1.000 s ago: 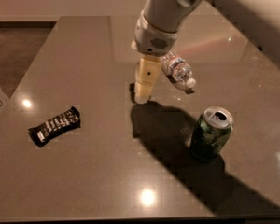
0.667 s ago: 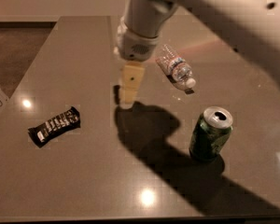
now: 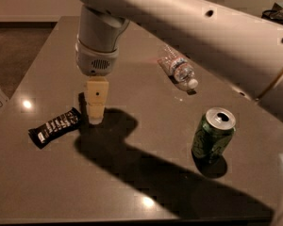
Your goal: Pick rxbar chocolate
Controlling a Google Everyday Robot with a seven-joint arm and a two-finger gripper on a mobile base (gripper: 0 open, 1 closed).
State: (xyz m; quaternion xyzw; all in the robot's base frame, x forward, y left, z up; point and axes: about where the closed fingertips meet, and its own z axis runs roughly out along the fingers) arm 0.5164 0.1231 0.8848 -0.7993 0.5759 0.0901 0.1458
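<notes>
Camera view shows the end effector (image 3: 95, 116) hanging tip-down over the dark counter (image 3: 146, 187), just beside the rxbar chocolate (image 3: 55, 127). The bar lies flat toward the left of the view, white lettering up, its long axis slanted. Its nearer crimped end sits close to the end effector's tip and, as far as I can judge, apart from it. Whether the end effector is spread or pressed together I cannot tell, since it presents as 1 pale block from this side. Nothing shows in its grip.

The step in hand looks like the approach, with the grasp not yet made. To do it well, the end effector should shift sideways until it is centred over the bar's middle rather than its crimped end. The wrist should turn so the closing direction crosses the bar's short width. The bar is thin, so the descent must go almost to the counter before closing, and the glossy wrapper may slip under a light pinch. The green soda can (image 3: 213, 135) and the clear plastic bottle (image 3: 178, 70) lie well apart on the other side and should not interfere.
</notes>
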